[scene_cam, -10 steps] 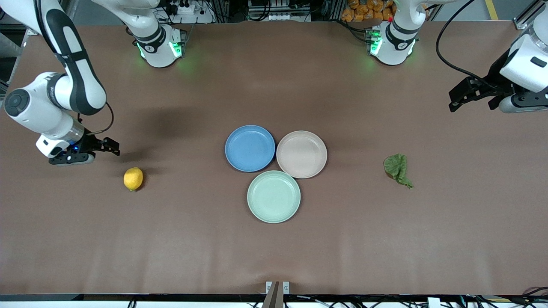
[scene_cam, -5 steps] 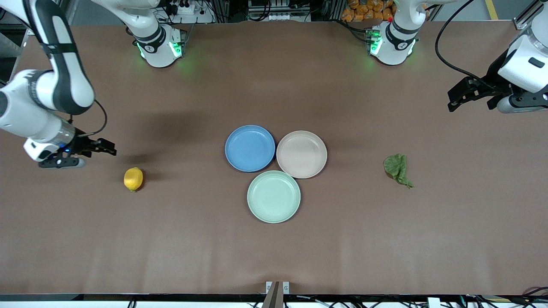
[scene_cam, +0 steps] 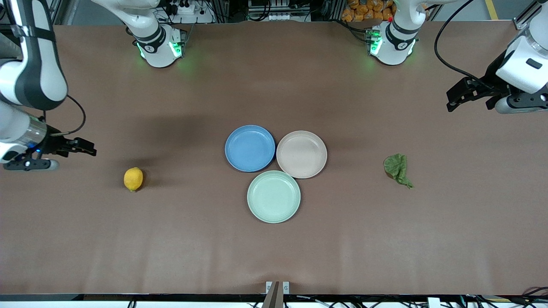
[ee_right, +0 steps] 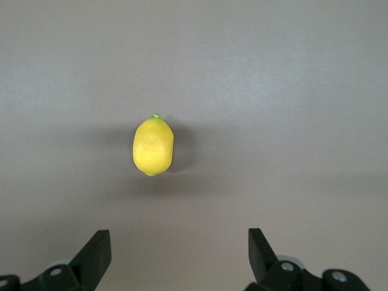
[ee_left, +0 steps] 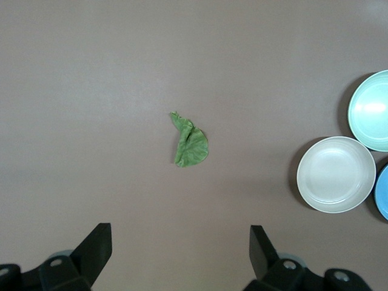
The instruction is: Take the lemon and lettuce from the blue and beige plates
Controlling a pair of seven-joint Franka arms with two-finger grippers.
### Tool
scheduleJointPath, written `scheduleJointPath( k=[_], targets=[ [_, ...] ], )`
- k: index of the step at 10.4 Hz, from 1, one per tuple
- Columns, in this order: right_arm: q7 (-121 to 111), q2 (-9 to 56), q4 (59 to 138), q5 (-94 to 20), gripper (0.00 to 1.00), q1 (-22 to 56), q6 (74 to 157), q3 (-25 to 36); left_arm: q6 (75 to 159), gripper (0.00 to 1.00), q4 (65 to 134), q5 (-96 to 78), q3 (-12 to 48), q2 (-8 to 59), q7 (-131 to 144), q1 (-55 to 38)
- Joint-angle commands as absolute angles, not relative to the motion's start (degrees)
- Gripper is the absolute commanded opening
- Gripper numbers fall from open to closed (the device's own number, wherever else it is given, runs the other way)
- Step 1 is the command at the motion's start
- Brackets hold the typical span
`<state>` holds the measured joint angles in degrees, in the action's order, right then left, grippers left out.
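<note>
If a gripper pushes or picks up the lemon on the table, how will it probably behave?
The lemon is oval and rounded, lying on its side on the bare table, so a push would probably make it roll. Its skin looks smooth, so it may slip from narrow fingers. It seems firm, and will likely keep its shape when squeezed.

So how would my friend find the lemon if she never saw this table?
Start at the three round plates touching in the middle of the brown table: blue plate, beige plate, mint green plate. From there look toward the right arm's end of the table, where the lemon lies alone on the bare tabletop. It is the only small, bright yellow, oval thing; the lettuce at the other end is green and wrinkled.
</note>
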<state>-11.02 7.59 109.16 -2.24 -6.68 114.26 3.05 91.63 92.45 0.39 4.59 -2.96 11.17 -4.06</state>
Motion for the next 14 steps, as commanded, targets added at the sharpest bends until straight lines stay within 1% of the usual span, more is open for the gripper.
scheduleJointPath(
  k=[1, 5, 9, 11, 14],
  targets=[
    [-9.4, 6.4, 102.8, -1.2, 1.00, -6.9, 107.5, 2.6, 91.1, 1.00, 92.6, 0.9, 4.5, -3.7, 9.9, -4.3],
    [-9.2, 5.5, 92.8, -1.2, 1.00, -6.5, 99.2, 2.3, 91.1, 1.00, 92.4, 0.9, 4.5, -3.5, 10.1, -4.1],
    [-9.4, 5.7, 85.1, -0.3, 1.00, -4.5, 95.4, 2.2, 91.1, 1.00, 92.3, 1.0, 4.4, -3.4, 10.0, -4.0],
    [-9.7, 5.6, 83.0, -0.2, 1.00, -3.8, 93.3, 1.4, 91.1, 1.00, 91.9, 1.0, 4.5, -3.3, 10.0, -4.0],
    [-9.2, 3.8, 82.8, -0.2, 1.00, -3.8, 90.4, -1.3, 91.1, 1.00, 91.6, 1.0, 4.5, -3.3, 9.9, -4.0]
  ],
)
